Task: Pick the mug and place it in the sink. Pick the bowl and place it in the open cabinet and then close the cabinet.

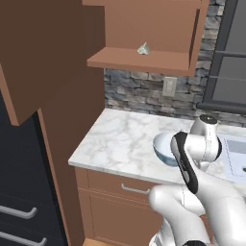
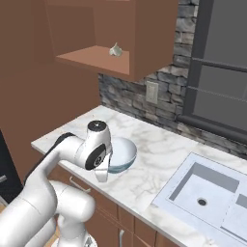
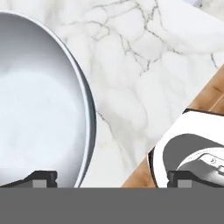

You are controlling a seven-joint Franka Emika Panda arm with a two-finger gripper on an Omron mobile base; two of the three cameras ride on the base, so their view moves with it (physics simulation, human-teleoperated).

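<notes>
The light blue-grey bowl (image 2: pixel 121 153) sits on the marble counter near its front edge, partly behind my arm in the left base view (image 1: pixel 162 145). My gripper (image 3: pixel 111 178) hangs open just above the bowl's (image 3: pixel 39 109) near rim: one fingertip (image 3: pixel 41 177) is over the whitish inside, the other outside it. The pale sink (image 2: pixel 202 193) lies to the right. Above, the brown wall cabinet (image 1: pixel 139 60) is open, with its door (image 1: pixel 53 53) swung out to the left. The mug is out of view.
A small grey-white lump (image 1: pixel 143 48) rests on the cabinet shelf. A wall outlet (image 1: pixel 169 86) is set in the stone backsplash, and a dark window (image 2: pixel 217 72) stands over the sink. Base cabinets with horizontal handles (image 1: pixel 134 190) run below the counter (image 1: pixel 120 139).
</notes>
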